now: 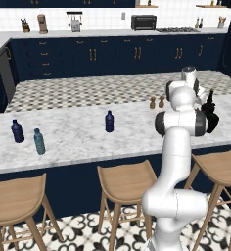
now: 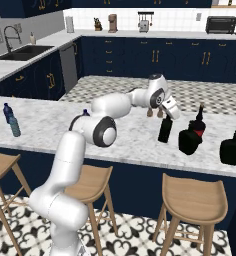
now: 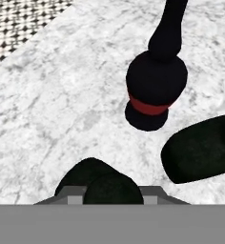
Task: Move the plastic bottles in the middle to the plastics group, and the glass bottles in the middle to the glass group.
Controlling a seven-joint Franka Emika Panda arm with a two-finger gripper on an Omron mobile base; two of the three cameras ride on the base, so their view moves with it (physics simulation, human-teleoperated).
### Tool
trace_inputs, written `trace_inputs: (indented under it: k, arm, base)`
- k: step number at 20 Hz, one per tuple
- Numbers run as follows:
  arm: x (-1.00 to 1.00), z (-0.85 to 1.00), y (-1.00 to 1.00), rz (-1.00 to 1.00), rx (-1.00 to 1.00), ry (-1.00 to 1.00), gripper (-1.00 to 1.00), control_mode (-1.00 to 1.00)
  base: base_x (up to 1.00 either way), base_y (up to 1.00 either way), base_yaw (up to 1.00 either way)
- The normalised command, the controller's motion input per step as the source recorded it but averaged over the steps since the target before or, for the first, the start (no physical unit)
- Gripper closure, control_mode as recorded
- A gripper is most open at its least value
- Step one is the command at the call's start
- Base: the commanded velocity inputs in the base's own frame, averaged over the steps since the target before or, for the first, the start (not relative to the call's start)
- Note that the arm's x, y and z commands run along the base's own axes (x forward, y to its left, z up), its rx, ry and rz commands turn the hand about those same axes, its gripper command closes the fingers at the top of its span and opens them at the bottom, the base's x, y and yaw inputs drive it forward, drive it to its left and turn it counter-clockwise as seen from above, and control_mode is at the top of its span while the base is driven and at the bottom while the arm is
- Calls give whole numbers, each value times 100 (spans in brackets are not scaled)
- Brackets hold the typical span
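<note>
Worktop (image 1: 78,142): white-grey marble, long island top. Two small brown shakers (image 1: 157,103) upright side by side near its far edge. Three wooden stools (image 1: 127,184) along the near side. Floor: black-and-white patterned tile (image 1: 88,235). Back counter carries toaster oven (image 1: 143,22), knife block (image 1: 25,25) and a brown jar-like appliance (image 1: 42,23). Sink with faucet (image 2: 12,37) at far left.

Ahead of gripper (image 2: 166,118): red-labelled bottle (image 2: 198,122) and black bottle (image 2: 190,140) crowd the path; bare counter (image 2: 135,137) left.
</note>
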Motion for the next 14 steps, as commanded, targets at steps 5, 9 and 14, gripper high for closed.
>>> trace_inputs:
  k: [5,9,14]
  arm:
    - [0,-1,-11,-6,-5,0,100,-100]
    - [0,0,-13,-5,-4,0,100,-100]
    - [0,0,-13,-5,0,0,100,-100]
  base:
    - [0,0,0]
    - [0,0,0]
    - [0,0,0]
